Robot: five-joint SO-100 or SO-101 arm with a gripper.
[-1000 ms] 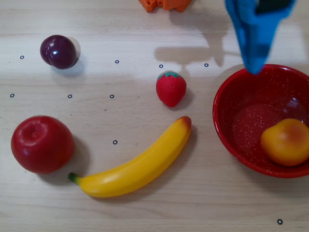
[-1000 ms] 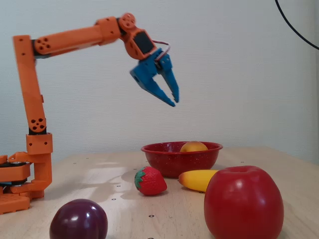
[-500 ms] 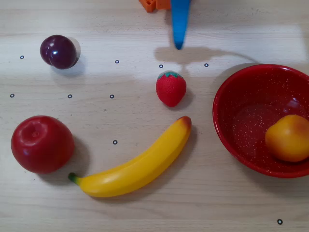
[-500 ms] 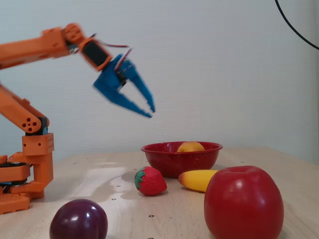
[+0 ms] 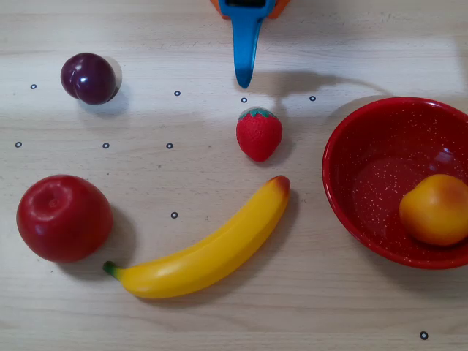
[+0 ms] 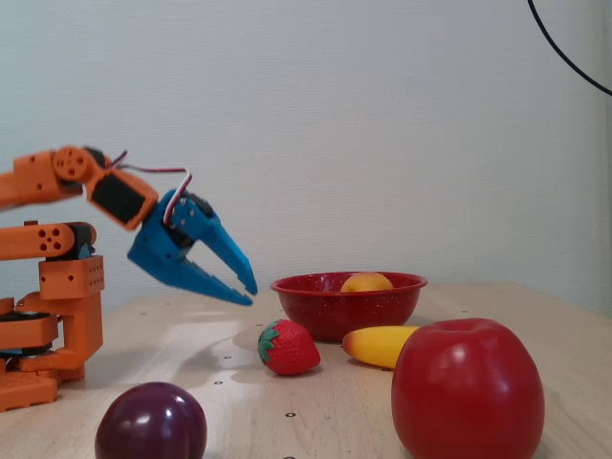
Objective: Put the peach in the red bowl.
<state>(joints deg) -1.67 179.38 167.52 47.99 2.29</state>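
The peach (image 5: 436, 209), yellow-orange with a reddish blush, lies inside the red bowl (image 5: 365, 157) at the right of the overhead view, against the bowl's near right side. In the fixed view only the peach's top (image 6: 367, 282) shows above the bowl's rim (image 6: 316, 285). My blue gripper (image 5: 243, 79) is at the top centre of the overhead view, well left of the bowl and apart from it. In the fixed view the gripper (image 6: 250, 295) hangs above the table, pointing down towards the bowl, its fingertips together and empty.
A strawberry (image 5: 259, 134) lies just below the gripper tip. A banana (image 5: 208, 252) lies across the middle front. A big red apple (image 5: 63, 218) is at the front left and a dark plum (image 5: 89, 77) at the back left. The orange arm base (image 6: 48, 325) stands at the left in the fixed view.
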